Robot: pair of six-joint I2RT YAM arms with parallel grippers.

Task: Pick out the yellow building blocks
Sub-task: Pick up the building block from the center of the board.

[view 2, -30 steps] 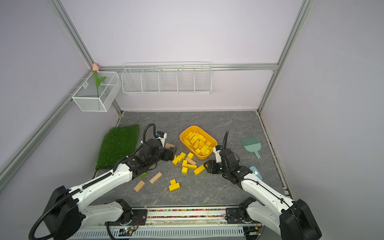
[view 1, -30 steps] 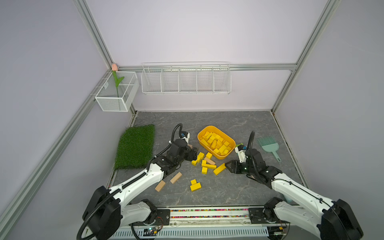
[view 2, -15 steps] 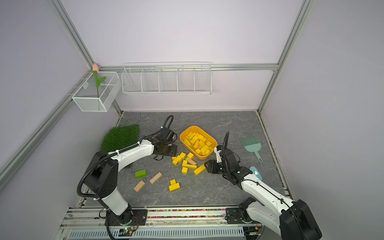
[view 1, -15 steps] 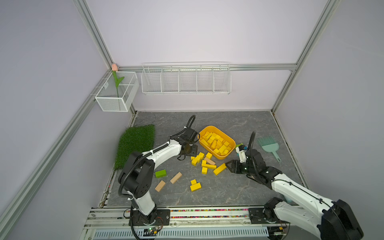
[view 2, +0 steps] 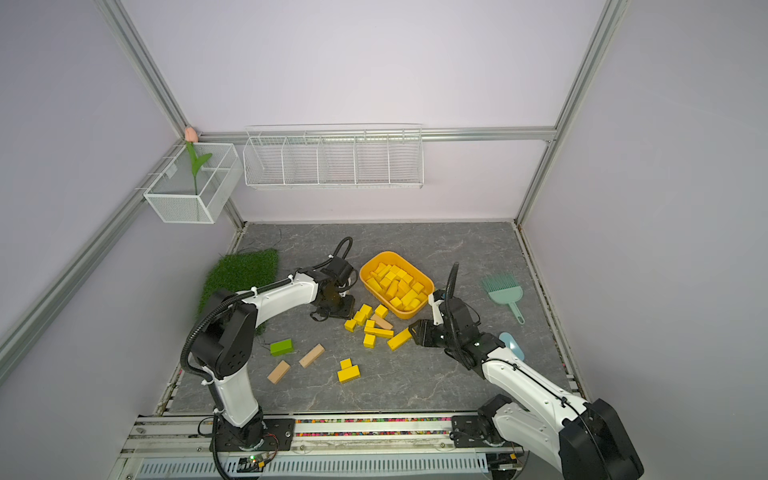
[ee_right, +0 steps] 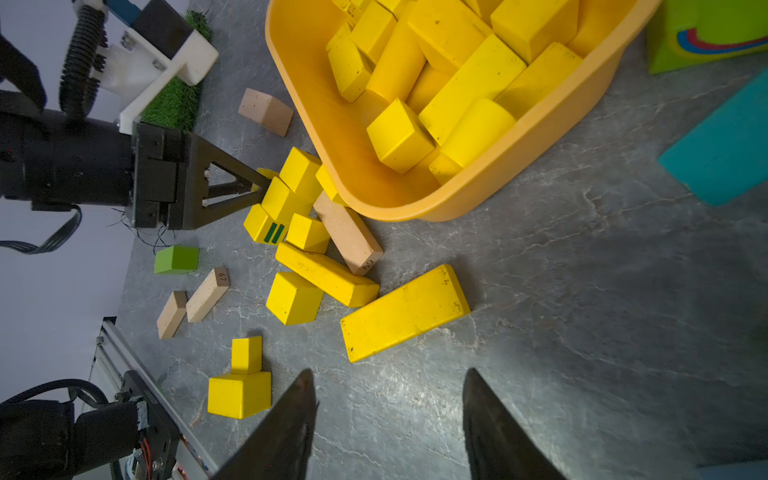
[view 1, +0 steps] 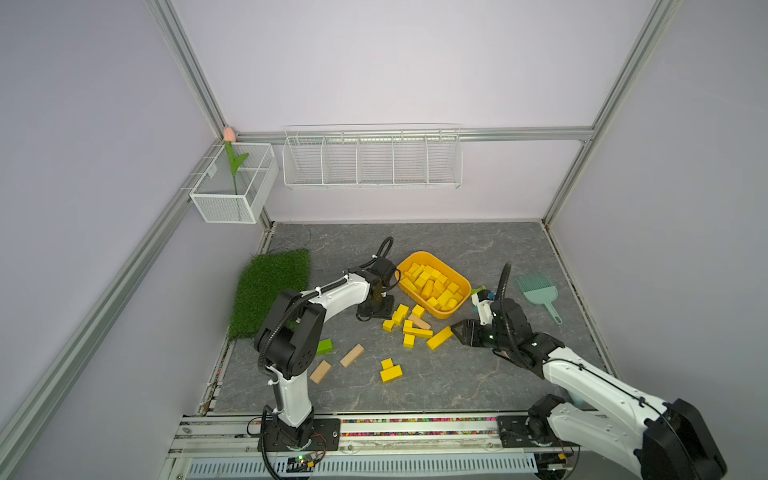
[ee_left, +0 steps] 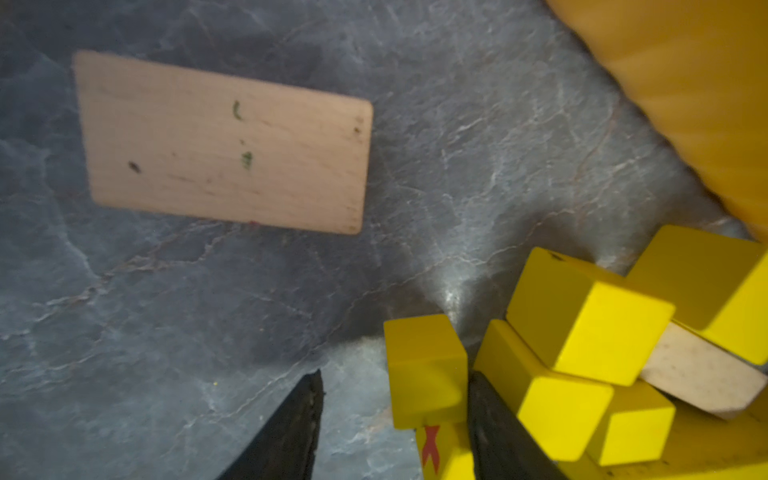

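Note:
Many yellow building blocks fill the yellow-orange tub (view 1: 415, 254) (view 2: 384, 254). Several more lie in a loose pile (view 1: 409, 328) (view 2: 370, 330) on the grey floor in front of it. My left gripper (view 1: 386, 311) (ee_left: 395, 373) is down at the pile's left edge, open. A small yellow block (ee_left: 424, 365) sits between its jaws against one finger, with a gap to the other. My right gripper (view 1: 455, 328) (ee_right: 388, 374) is open and holds nothing, just short of a long yellow bar (ee_right: 405, 311) (view 2: 400, 338). Two more yellow blocks (view 1: 390, 371) (ee_right: 241, 386) lie nearer the front.
Plain tan blocks lie at the front left (view 1: 352, 356) (view 1: 320, 371), within the pile (ee_right: 349, 237), and beside my left gripper (ee_left: 224, 141). A green block (view 1: 324, 346) sits near the grass mat (view 1: 270, 286). A teal brush (view 1: 536, 289) lies at the right.
My left arm has swung its elbow forward and lowered its gripper at the pile's left edge and its jaws have narrowed round a small yellow block. The right arm has not moved.

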